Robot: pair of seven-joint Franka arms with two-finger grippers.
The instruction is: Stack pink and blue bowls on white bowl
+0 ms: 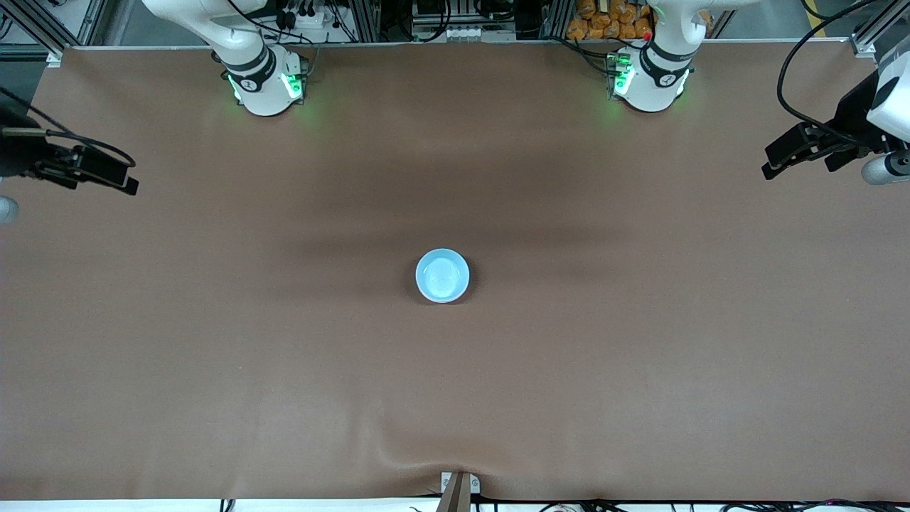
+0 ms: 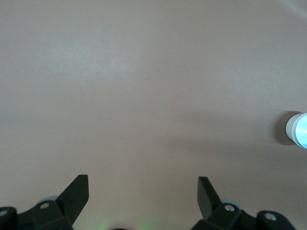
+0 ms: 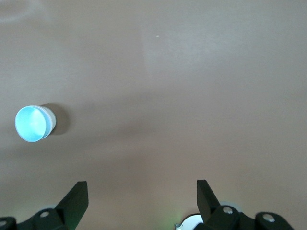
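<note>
Stack point(image 1: 442, 275) at surface point(image 1: 455, 391) centre, blue bowl topmost; others hidden. Left gripper point(image 1: 800, 155) at three o'clock, right gripper point(image 1: 89, 171) at nine, fingers apart, empty. Risk: unseen bowls seated crookedly.

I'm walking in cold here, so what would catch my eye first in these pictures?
A stack of bowls, the top one light blue, sits alone in the middle of the brown table. The left gripper and right gripper hang open at the table's two ends, each over its own arm's end, holding nothing.

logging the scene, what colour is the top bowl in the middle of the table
Light sky blue: the small round glossy bowl shows best in the front view.
</note>
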